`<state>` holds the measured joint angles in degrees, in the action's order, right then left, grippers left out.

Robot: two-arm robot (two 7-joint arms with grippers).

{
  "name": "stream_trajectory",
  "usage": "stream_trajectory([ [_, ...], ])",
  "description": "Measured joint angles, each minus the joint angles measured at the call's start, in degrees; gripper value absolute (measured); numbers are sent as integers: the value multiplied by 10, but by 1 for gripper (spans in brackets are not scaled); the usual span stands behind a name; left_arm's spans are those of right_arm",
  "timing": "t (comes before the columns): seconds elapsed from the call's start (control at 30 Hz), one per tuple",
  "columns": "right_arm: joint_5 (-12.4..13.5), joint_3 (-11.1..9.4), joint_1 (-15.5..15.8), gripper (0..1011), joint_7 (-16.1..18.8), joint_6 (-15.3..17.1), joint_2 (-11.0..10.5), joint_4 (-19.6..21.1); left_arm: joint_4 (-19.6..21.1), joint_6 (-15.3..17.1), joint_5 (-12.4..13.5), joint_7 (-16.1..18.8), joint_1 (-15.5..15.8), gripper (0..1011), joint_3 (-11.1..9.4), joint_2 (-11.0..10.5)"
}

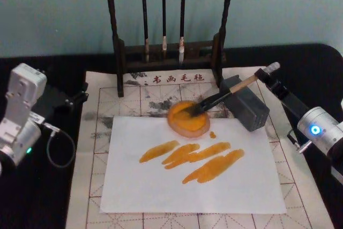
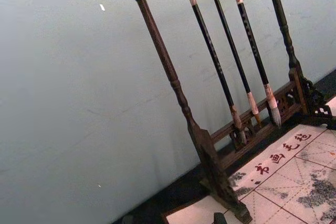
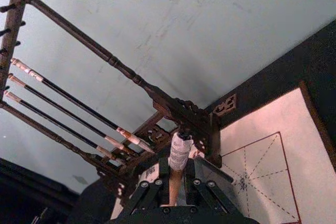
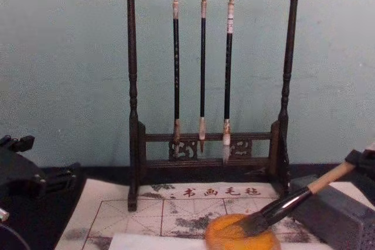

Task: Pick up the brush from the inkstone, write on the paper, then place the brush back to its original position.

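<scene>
The brush (image 1: 222, 96) lay slanted, its dark bristles down in the orange inkstone (image 1: 188, 117) at the far edge of the paper (image 1: 193, 186), its pale handle rising toward the robot's right across a grey block (image 1: 248, 108). The right gripper (image 3: 173, 190) sat at that upper end, its fingers seemingly closed around the handle, though the grip was hard to judge. The left gripper (image 1: 21, 112) idled well apart, beside the mat (image 1: 91, 148); it was open.

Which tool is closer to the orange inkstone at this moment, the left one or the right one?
The right. The right tool is at the brush handle's end, just beyond the inkstone on its right. The left tool sits far off, past the mat's left edge.
</scene>
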<state>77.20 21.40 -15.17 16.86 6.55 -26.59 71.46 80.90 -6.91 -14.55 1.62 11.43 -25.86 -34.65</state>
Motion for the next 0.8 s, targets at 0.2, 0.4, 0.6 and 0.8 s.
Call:
stream_trajectory([
  [0.2,3,-1,-1,173,-1,2,0,-2,0,0,0,0,0,1001,0,0],
  [0.4,3,0,-1,173,-1,2,0,-2,0,0,0,0,0,1001,0,0],
  [0.6,3,0,0,173,-1,2,0,-2,0,0,0,0,0,1001,0,0],
  [0.8,2,0,0,173,-1,2,0,-2,0,0,0,0,0,1001,0,0],
])
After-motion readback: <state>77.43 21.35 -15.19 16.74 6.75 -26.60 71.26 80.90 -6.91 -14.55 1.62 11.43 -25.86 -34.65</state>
